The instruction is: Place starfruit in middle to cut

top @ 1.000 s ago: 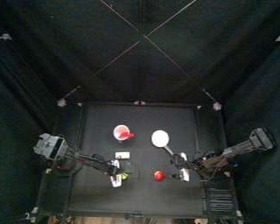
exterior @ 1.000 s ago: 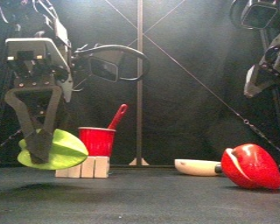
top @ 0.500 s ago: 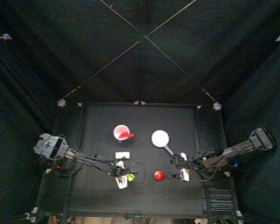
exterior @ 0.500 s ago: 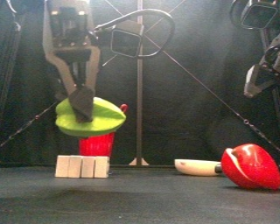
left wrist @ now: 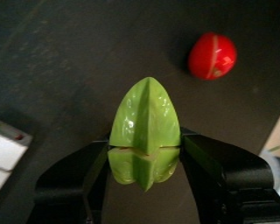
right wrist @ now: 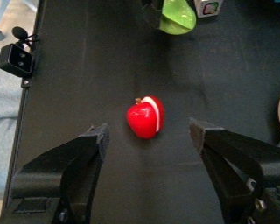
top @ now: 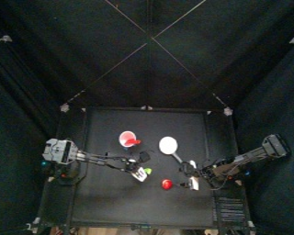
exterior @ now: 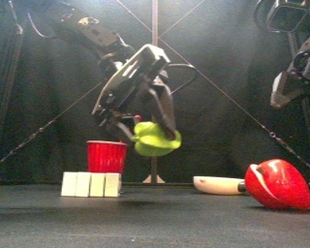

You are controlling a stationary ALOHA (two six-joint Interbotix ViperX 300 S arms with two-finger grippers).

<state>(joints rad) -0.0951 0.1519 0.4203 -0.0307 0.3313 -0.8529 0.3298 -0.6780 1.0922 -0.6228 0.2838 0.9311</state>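
Starfruit (exterior: 155,139) now mid-table, aloft.

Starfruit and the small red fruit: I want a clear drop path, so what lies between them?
Nothing: in the left wrist view only bare black table separates the starfruit, held in the left gripper, from the red fruit.

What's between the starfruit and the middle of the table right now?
Nothing visible. The left gripper holds the starfruit in the air; the red fruit, white disc and red cup sit off to the sides.
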